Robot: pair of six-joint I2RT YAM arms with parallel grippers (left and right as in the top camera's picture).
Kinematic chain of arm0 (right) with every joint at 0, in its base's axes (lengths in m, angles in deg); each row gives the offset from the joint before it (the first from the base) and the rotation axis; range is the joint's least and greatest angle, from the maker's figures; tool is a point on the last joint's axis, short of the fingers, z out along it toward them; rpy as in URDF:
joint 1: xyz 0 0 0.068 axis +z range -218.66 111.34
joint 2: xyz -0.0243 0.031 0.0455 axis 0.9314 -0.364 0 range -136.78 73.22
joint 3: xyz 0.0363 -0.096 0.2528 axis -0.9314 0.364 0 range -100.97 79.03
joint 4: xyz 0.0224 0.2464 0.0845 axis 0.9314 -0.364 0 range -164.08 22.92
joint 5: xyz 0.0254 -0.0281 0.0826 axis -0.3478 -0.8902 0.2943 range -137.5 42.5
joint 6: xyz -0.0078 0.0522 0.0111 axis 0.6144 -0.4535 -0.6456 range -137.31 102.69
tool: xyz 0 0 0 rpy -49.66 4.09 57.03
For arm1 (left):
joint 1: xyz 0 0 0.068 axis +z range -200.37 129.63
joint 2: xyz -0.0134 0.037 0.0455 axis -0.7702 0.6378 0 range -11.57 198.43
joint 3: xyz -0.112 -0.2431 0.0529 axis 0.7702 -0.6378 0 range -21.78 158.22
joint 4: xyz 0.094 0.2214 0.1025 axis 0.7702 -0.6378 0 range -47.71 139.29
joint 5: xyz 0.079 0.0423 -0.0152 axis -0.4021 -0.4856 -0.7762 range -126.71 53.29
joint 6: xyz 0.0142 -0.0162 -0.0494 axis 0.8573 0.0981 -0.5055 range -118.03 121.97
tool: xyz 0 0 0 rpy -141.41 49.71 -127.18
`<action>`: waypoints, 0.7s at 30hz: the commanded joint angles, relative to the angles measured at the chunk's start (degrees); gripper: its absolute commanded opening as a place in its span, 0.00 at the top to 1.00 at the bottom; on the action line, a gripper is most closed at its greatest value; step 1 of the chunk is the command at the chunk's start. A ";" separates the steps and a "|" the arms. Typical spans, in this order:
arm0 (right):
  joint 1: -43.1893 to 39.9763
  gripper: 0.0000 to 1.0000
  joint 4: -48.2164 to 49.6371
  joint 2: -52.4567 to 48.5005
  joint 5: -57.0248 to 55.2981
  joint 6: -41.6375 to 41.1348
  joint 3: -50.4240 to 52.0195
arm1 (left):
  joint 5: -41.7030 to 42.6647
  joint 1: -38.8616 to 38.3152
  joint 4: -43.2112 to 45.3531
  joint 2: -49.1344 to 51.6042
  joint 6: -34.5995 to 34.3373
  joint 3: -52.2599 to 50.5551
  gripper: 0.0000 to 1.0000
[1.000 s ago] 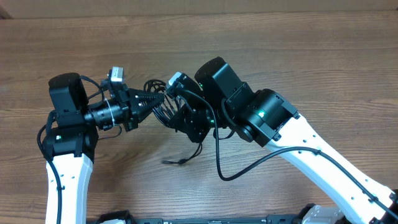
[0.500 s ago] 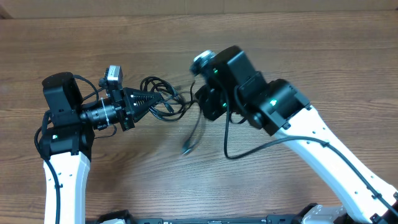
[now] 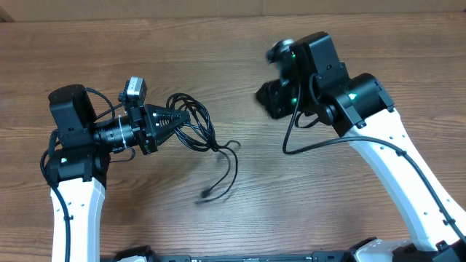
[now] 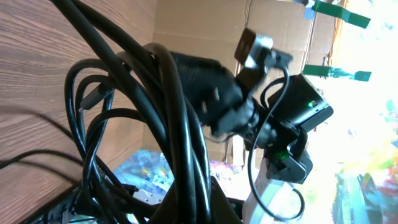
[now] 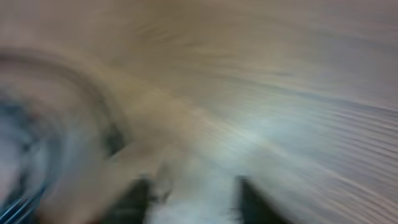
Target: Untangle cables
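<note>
Now: left gripper (image 3: pixel 175 119) clamped on the cables (image 3: pixel 199 125), coil bunched at its tips. One loose strand (image 3: pixel 234 166) trails off beyond the tips, plug end (image 3: pixel 207 193) free in the air. Right gripper (image 3: pixel 271 99) well apart, farther ahead; jaws unreadable, blurred.

No legible text or markings

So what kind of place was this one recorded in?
Likely a robot lab or workshop: left arm and right arm at a wood-grain table with black cables, cardboard sheets and green tape beyond in the left wrist view.
</note>
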 commanded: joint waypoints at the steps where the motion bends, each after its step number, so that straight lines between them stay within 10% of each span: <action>1: 1.38 0.31 0.04 -0.24 17.29 7.93 -1.18 | -0.92 0.46 0.24 -0.74 1.07 0.22 0.96; 21: 12.66 0.50 4.39 -0.92 22.64 7.89 -1.16 | -3.23 0.35 0.22 -0.74 0.68 0.22 0.96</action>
